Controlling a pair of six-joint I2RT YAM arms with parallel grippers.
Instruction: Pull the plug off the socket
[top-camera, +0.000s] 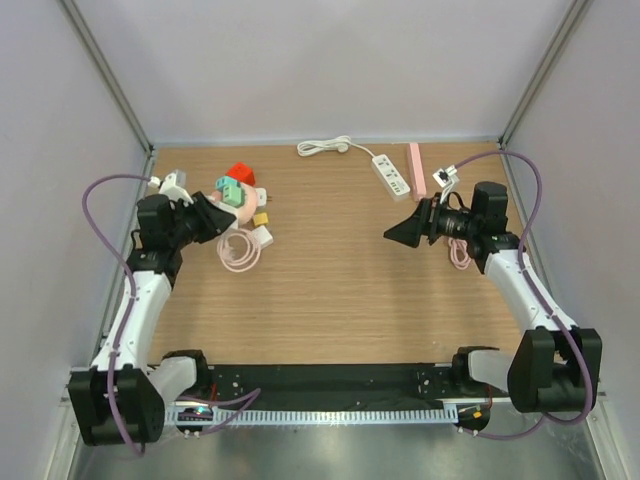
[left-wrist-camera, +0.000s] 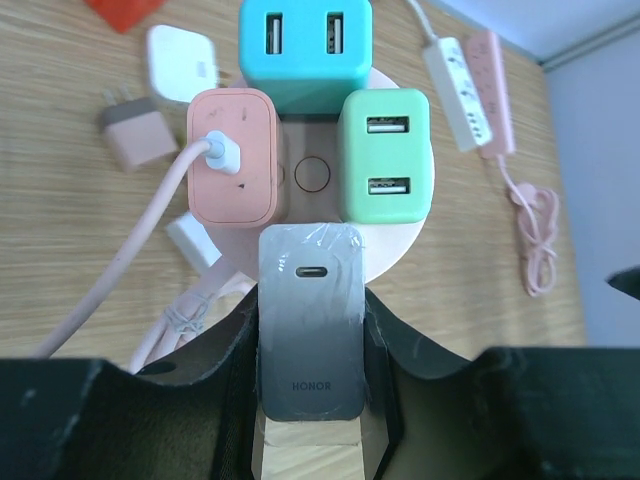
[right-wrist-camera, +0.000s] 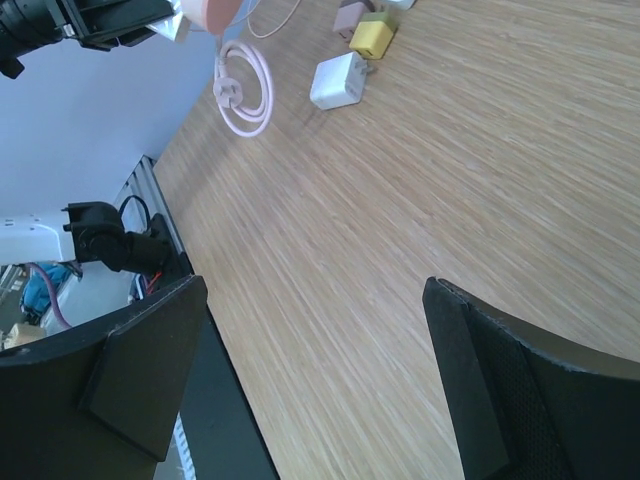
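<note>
1. The left hand (left-wrist-camera: 312, 385) is clamped on the grey plug (left-wrist-camera: 310, 270), with one finger pressed against each of its long sides.
2. The grey plug sits at the lower edge of the round socket (left-wrist-camera: 312, 175). In the overhead view this socket is held up over the upper left of the counter (top-camera: 330, 290).
3. A blue charger (left-wrist-camera: 305, 50), a green charger (left-wrist-camera: 385, 155) and a pink charger (left-wrist-camera: 233, 155) also stand on the socket. A pink cable (left-wrist-camera: 130, 270) is plugged into the pink one.
4. The right hand (top-camera: 403, 231) hangs over the right middle of the counter with its fingers wide apart, holding nothing.
5. A white power strip (top-camera: 391, 174) and a pink power strip (top-camera: 416, 170) lie side by side at the upper right.
</note>
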